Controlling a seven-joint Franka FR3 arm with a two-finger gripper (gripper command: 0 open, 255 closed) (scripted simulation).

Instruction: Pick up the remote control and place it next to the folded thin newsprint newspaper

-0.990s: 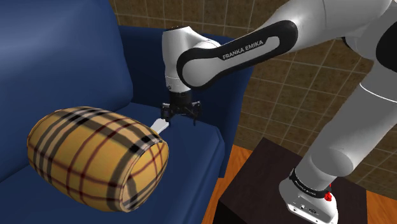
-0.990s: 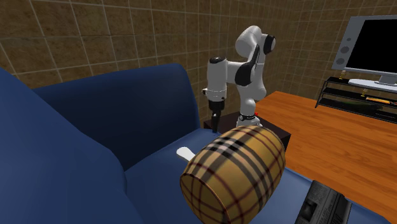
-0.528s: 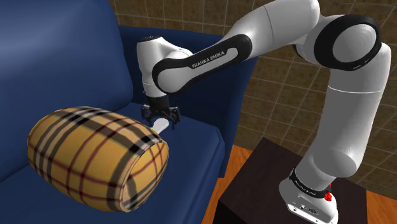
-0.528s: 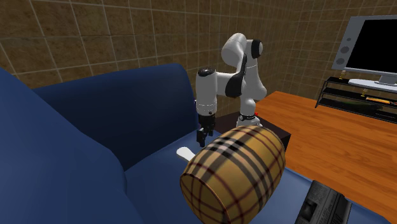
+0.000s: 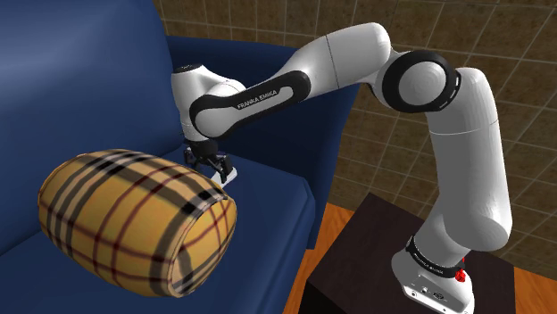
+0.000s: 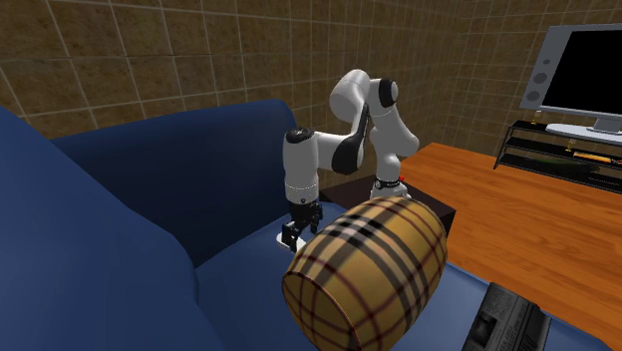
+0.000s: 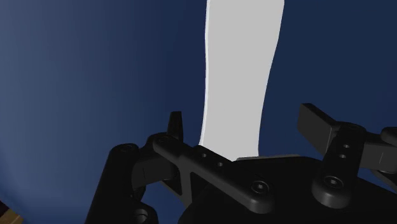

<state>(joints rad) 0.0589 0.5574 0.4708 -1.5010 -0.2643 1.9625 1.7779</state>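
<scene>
Currently the remote, drawn plain pale grey, lies flat on the blue sofa seat, close beside the cushion's rounded flank. In the shoulder view only its tip shows past the cushion's upper edge. In the second exterior view a sliver of it shows beside the cushion.

The gripper stands directly over the remote, pointing down at the seat. Its fingers are spread wide, one to each side of the remote's width. Blue seat shows between each finger and the remote, so nothing is held. The gripper sits low, just beside the cushion's top, and the white arm reaches to it from the dark stand, which is well apart from the cushion.

A black boxy item lies near the cushion's other end; I cannot tell what it is. A TV stands far from the cushion, across the wooden floor.
</scene>
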